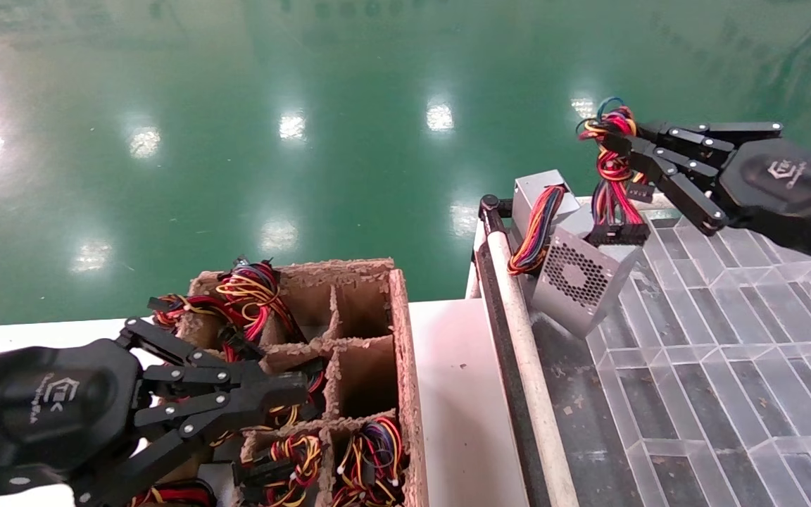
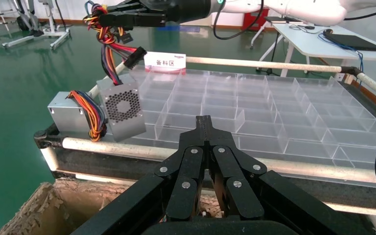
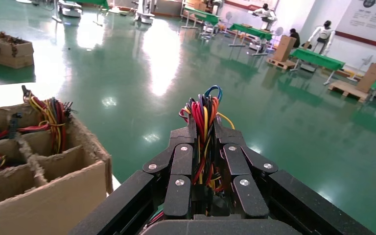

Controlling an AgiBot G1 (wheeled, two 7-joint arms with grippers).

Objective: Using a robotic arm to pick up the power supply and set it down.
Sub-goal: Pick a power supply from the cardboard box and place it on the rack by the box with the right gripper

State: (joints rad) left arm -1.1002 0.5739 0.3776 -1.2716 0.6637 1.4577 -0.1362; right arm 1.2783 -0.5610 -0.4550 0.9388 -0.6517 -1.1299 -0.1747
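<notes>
1. The clear divided tray (image 1: 729, 366) covers the bench on the right, with a white rail (image 1: 529, 366) along its left edge.
2. The cardboard box (image 1: 398, 338) with dividers sits on the white table on the left, with loose wire bundles (image 1: 250, 289) in several cells.
3. The left gripper (image 1: 265, 394) hovers over that box, its fingers drawn together and holding nothing.
4. The right gripper (image 1: 631, 158) is raised above the tray's far left corner, its fingers clamped on the wire bundle (image 1: 613, 169).
5. The power supply (image 1: 578, 278) hangs tilted from those wires, vent grille facing the camera, at the tray's edge.
6. A second grey box (image 1: 539, 193) with a neat wire band rests just behind it.
</notes>
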